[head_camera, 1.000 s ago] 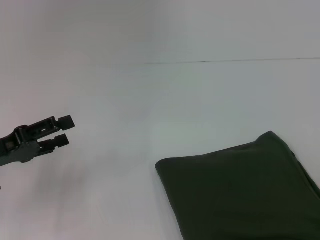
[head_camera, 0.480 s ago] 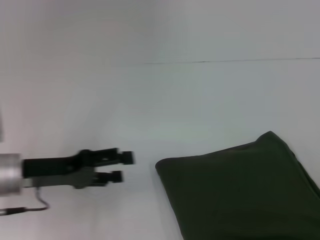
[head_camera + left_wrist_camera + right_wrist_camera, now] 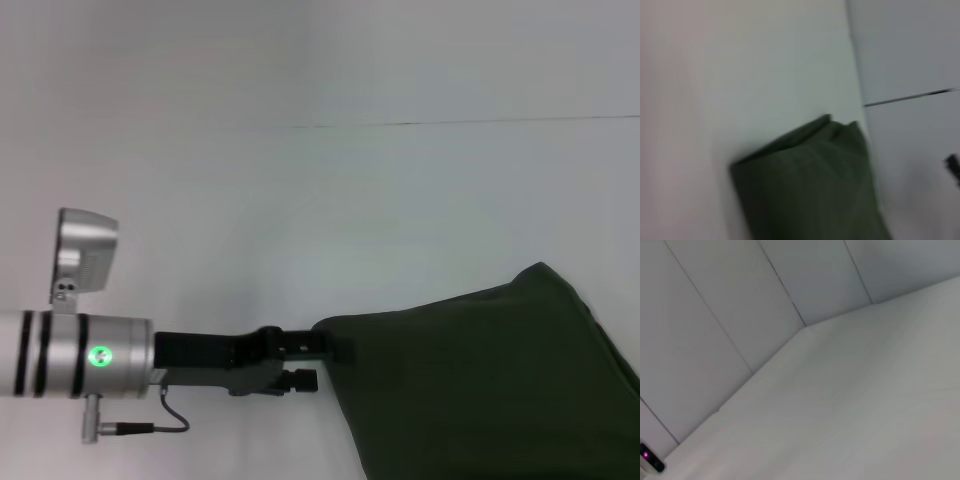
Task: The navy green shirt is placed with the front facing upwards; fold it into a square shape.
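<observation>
The navy green shirt [image 3: 480, 385] lies on the white table [image 3: 300, 200] at the robot's right, already folded into a compact block, print hidden. The left claw [image 3: 325, 365], wide open and empty, reaches its nearest corner; probably one fold remains

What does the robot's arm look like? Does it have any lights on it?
The left arm is a silver tube with black rings and a small round green light. A grey box sits on top, and a thin dark cable loops underneath. Its left gripper is black, with two blocky fingers. The right arm isn't visible.
</observation>
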`<state>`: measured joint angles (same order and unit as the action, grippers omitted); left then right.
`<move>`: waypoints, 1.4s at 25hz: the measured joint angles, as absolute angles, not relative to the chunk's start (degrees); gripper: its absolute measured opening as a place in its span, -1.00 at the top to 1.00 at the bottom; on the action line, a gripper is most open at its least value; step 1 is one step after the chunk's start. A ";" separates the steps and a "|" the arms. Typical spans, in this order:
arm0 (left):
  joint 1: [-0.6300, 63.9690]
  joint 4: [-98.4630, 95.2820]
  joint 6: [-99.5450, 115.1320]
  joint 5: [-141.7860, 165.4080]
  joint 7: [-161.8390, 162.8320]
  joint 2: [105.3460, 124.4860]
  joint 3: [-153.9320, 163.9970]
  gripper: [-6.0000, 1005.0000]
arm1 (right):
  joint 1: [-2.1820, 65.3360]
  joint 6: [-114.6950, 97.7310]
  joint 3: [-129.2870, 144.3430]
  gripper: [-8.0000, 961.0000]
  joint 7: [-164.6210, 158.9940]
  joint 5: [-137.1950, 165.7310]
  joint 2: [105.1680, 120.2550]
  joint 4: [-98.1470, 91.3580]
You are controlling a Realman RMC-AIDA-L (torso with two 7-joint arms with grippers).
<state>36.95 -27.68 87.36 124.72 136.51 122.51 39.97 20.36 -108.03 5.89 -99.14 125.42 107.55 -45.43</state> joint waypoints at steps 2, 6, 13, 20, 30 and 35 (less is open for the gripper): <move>37.37 -27.69 84.99 124.72 137.03 122.92 42.37 -0.69 | 20.24 -107.73 5.81 -0.92 -98.99 124.71 107.56 -45.31; 38.53 -27.94 82.93 124.72 137.55 123.64 44.87 -0.68 | 20.21 -106.99 5.60 -0.92 -98.77 124.02 107.58 -44.91; 39.72 -28.68 80.09 124.72 139.16 123.80 48.67 -0.68 | 20.12 -106.26 5.55 -0.92 -98.48 123.75 107.58 -44.61; 40.30 -28.64 78.23 124.72 140.02 123.84 49.86 -0.67 | 20.19 -106.17 5.53 -0.92 -98.44 123.74 107.57 -44.56; 42.18 -27.97 75.99 124.55 141.36 124.06 53.25 -0.66 | 20.17 -106.16 5.96 -0.92 -98.31 123.77 107.57 -44.11; 43.28 -27.61 75.38 124.59 141.55 124.20 53.60 -0.66 | 20.14 -106.10 5.98 -0.92 -98.19 123.85 107.57 -44.03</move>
